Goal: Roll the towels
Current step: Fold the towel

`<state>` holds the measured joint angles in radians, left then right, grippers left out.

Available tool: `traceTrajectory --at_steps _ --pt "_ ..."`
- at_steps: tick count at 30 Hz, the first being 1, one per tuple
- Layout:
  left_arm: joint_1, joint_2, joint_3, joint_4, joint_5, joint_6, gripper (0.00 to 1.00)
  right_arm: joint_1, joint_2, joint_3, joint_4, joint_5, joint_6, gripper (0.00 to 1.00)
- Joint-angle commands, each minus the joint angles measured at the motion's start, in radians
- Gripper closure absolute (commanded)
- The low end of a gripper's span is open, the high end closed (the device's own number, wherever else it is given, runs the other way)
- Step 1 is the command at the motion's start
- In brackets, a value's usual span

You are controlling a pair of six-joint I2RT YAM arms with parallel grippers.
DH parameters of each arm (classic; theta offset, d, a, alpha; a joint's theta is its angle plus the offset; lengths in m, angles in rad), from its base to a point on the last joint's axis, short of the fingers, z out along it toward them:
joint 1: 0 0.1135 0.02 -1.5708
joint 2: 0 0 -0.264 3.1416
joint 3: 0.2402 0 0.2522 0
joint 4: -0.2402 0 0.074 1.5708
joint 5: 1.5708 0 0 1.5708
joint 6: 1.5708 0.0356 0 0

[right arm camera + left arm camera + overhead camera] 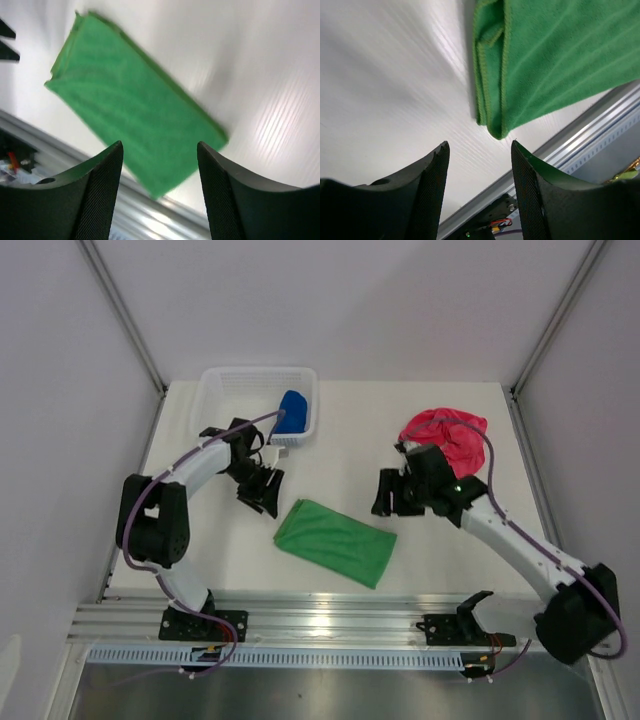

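You're working on a white table point(450, 560) set inside an enclosure of plain pale grey walls point(340, 300), with a slanting metal post point(120, 310) running up from each back corner. Along your near edge of the table lies a ribbed aluminium rail point(330, 615), with a white slotted strip point(300, 655) just below it. The light falls soft and even, with a bright glare on the rail.
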<state>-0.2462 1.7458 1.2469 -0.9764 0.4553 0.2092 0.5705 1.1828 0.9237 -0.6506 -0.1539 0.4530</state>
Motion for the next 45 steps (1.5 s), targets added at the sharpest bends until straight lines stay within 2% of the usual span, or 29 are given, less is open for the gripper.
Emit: traceTrajectory --at_steps 1,2,3,5,7,8,10,16,20,28,29,32,33,36,38,41,45 --pt "-0.001 -0.065 -0.059 -0.001 0.063 -0.025 0.44 0.014 0.26 0.186 0.187 -0.036 -0.373 0.37" --pt "0.007 -0.078 -0.067 0.007 0.071 -0.025 0.44 0.031 0.335 0.238 0.21 -0.047 -0.431 0.37" --pt "0.015 -0.087 -0.072 0.008 0.065 -0.025 0.44 0.043 0.479 0.294 0.233 -0.061 -0.489 0.36" --pt "0.038 -0.106 -0.086 0.012 0.042 -0.019 0.44 0.064 0.61 0.45 0.23 -0.102 -0.632 0.35" --pt "0.06 -0.132 -0.096 0.012 0.039 -0.016 0.44 0.068 0.767 0.547 0.197 -0.22 -0.729 0.31" --pt "0.068 -0.14 -0.104 0.012 0.04 -0.014 0.44 0.075 0.808 0.62 0.183 -0.258 -0.752 0.3" --pt "0.082 -0.163 -0.113 0.019 0.043 -0.013 0.44 0.086 0.88 0.656 0.181 -0.335 -0.793 0.29" --pt "0.085 -0.195 -0.13 0.024 0.032 -0.004 0.44 0.1 0.948 0.655 0.258 -0.505 -0.818 0.28" --pt "0.085 -0.181 -0.122 0.021 0.032 -0.004 0.44 0.104 0.983 0.646 0.281 -0.538 -0.797 0.28" --pt "0.085 -0.147 -0.098 0.016 0.034 -0.007 0.44 0.134 1.092 0.731 0.247 -0.546 -0.786 0.32" --pt "0.085 -0.144 -0.107 0.016 0.036 -0.007 0.44 0.134 1.1 0.731 0.247 -0.555 -0.78 0.33" --pt "0.085 -0.144 -0.109 0.018 0.033 -0.004 0.44 0.132 1.109 0.718 0.243 -0.573 -0.774 0.47" --pt "0.087 -0.146 -0.11 0.019 0.031 -0.004 0.44 0.132 1.106 0.71 0.241 -0.576 -0.775 0.54" --pt "0.087 -0.141 -0.107 0.018 0.029 -0.004 0.44 0.127 1.078 0.666 0.264 -0.592 -0.772 0.66" --pt "0.085 -0.14 -0.101 0.016 0.029 -0.004 0.44 0.127 1.065 0.655 0.269 -0.596 -0.771 0.66" --pt "0.085 -0.138 -0.099 0.013 0.028 -0.004 0.44 0.117 1.046 0.633 0.305 -0.605 -0.726 0.73" --pt "0.085 -0.14 -0.09 0.012 0.025 -0.001 0.47 0.045 1.023 0.597 0.413 -0.615 -0.558 1.0"
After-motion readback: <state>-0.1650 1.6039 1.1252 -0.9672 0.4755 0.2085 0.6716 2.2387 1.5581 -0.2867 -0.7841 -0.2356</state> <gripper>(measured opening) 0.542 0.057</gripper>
